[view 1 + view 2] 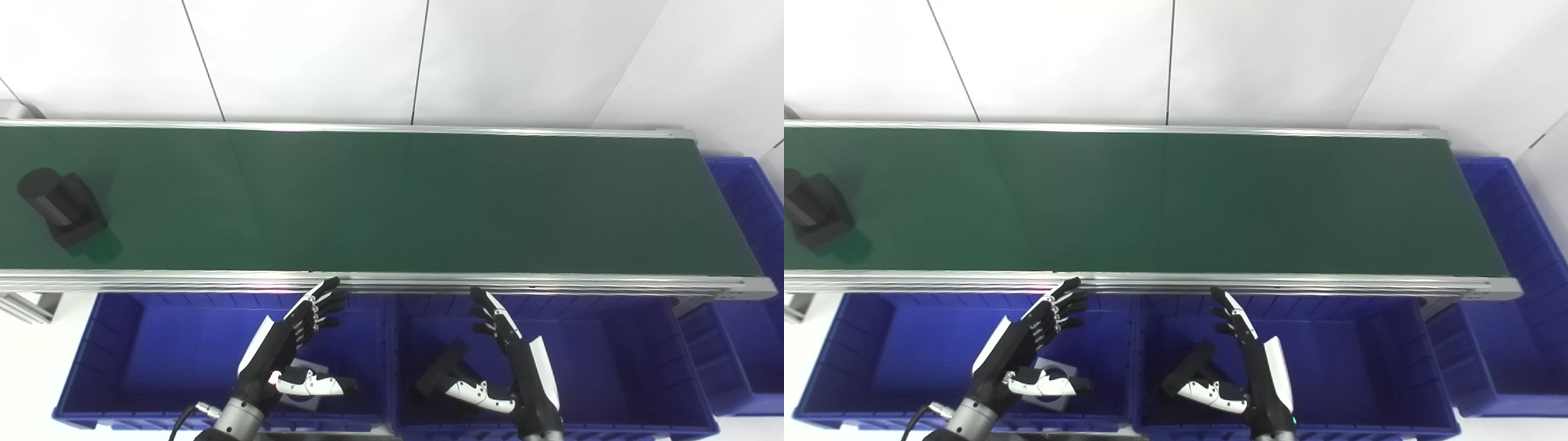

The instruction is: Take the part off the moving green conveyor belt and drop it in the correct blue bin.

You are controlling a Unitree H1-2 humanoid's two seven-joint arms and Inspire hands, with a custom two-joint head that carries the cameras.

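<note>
A black part [61,207] rides the belt's [392,202] far left; both hands, left [293,343] and right [513,361], hover spread and empty over the bins [122,361].

Conveyor belt [392,202] runs left to right across the view, wall behind it. One part [61,207] lies on the belt near its left end, closer to the front edge. Below the belt's front edge sit two bins side by side: left bin [153,349] and middle bin [612,361]. A third bin [747,257] stands past the belt's right end. Left bin holds a small piece [1053,375] near its right wall; middle bin holds a part [444,370] near its left wall.
</note>
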